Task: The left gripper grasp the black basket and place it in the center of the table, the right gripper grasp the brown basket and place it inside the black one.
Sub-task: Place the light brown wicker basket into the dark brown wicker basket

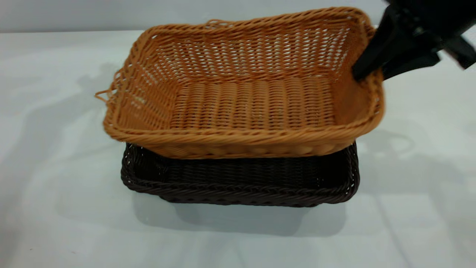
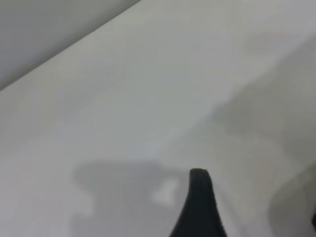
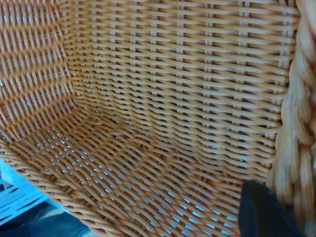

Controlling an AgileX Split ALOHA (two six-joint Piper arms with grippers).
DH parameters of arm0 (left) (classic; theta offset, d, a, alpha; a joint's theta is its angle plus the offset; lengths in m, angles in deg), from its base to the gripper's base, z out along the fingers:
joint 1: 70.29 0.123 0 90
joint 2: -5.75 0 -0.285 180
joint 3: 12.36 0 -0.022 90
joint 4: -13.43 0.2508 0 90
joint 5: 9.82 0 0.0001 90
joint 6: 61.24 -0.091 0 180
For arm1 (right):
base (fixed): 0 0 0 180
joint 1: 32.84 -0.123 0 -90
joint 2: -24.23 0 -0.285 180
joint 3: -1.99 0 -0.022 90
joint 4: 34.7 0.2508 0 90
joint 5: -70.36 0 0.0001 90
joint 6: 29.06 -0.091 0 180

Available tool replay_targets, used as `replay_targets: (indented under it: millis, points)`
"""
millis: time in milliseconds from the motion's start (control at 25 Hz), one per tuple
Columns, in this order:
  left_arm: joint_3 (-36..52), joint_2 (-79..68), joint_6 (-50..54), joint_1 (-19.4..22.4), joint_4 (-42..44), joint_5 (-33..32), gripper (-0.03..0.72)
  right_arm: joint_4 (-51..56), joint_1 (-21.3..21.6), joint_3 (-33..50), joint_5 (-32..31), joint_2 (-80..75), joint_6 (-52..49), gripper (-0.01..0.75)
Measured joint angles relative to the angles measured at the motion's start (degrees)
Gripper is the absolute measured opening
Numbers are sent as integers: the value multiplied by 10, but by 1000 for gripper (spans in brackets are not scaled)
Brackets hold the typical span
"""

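Observation:
The black basket [image 1: 241,186] rests on the white table [image 1: 55,149] near the middle. The brown basket [image 1: 245,100] hangs over it, hiding its far part and reaching past its left end. My right gripper [image 1: 372,74] is shut on the brown basket's right rim, one finger inside the wall and one outside. In the right wrist view the woven brown basket [image 3: 148,108] fills the frame, with one dark finger [image 3: 261,212] against the braided rim. The left gripper [image 2: 254,197] is out of the exterior view. It is open over bare table [image 2: 148,98], and one finger [image 2: 198,207] shows.
A pale wall runs along the table's far edge [image 1: 74,31]. Bare white tabletop lies to the left, right and front of the baskets. A loose strand loop [image 1: 106,95] sticks out from the brown basket's left end.

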Motion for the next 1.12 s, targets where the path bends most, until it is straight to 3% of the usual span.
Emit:
replay_targets:
  millis: [200,560,680,920,1040,1120]
  points:
    - [0,0,0,0,0,0,521,27,-34,3,32,-13,-1,69]
    - [0,0,0,-1,0,0,521,42,-35,34,64,-32,-26,102]
    - [0,0,0,-1,0,0,521,46,-35,34,63,-32,-22,195]
    - [0,4,0,-1,0,0,521,53,-33,31,39,-32,31,500]
    - [0,26,5,-1,2,-4,521,50,-31,13,20,-21,48,591]
    - [0,51,11,-1,3,-9,521,40,-28,-1,16,-1,50,609]
